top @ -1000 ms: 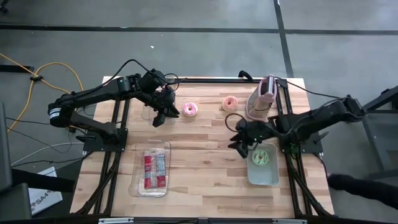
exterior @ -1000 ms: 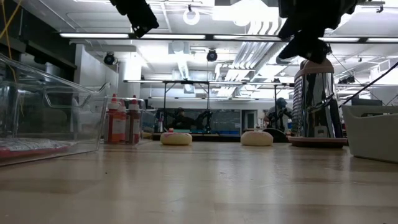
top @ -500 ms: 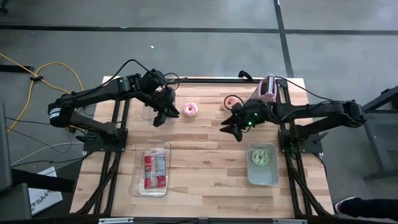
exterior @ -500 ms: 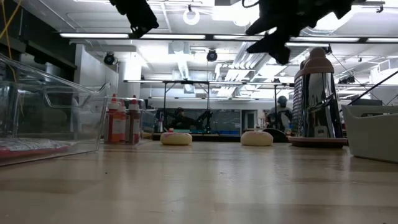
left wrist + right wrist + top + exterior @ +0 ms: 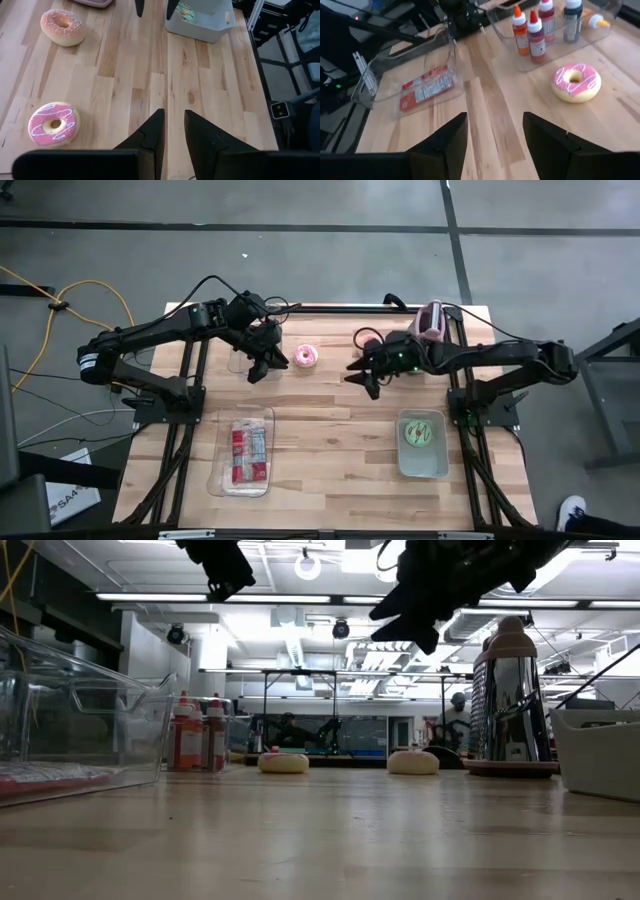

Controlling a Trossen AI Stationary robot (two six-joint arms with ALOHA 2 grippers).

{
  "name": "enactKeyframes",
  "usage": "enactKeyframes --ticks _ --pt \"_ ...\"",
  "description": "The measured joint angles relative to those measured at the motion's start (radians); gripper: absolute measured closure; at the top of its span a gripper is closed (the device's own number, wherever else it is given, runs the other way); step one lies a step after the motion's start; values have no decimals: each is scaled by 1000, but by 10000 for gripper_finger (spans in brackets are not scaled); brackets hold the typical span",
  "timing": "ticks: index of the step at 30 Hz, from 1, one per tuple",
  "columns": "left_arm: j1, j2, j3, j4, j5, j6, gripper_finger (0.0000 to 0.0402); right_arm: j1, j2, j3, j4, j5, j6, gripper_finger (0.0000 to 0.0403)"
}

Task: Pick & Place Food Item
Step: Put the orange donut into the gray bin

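Observation:
A pink-frosted donut (image 5: 306, 357) (image 5: 576, 82) (image 5: 52, 125) lies flat on the wooden table near the far edge. A sugared donut (image 5: 62, 27) (image 5: 413, 762) lies to its right; in the high view my right arm partly covers it. A green-frosted donut (image 5: 420, 434) lies in the grey bin (image 5: 402, 460). My right gripper (image 5: 362, 375) (image 5: 495, 135) hangs open above the table, just right of the pink donut, with nothing between its fingers. My left gripper (image 5: 258, 365) (image 5: 174, 130) hovers left of the pink donut, its fingers a little apart and empty.
A clear tray of sauce bottles (image 5: 545, 25) stands at the far left behind my left gripper. A clear tray with a red-and-white packet (image 5: 247, 452) lies near left. A metal grater with a pink top (image 5: 425, 340) stands at the far right.
My right gripper has swung from above the grey bin toward the table's far edge and left, toward the donuts, rolling as it went and staying open. The green donut stays in the bin.

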Motion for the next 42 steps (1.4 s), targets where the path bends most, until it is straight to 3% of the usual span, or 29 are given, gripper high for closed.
enactKeyframes --ticks 8,15,26,42 --pt "0 0 0 0 -2 5 332 -17 1 69 -21 -60 -28 223" --pt "0 0 0 0 -2 -6 332 -24 60 275 -315 180 -157 223" --pt "0 0 0 0 -3 -1 332 -73 310 566 -740 223 -172 223" --pt "0 0 0 0 -3 6 332 -221 486 587 -840 186 -115 223"
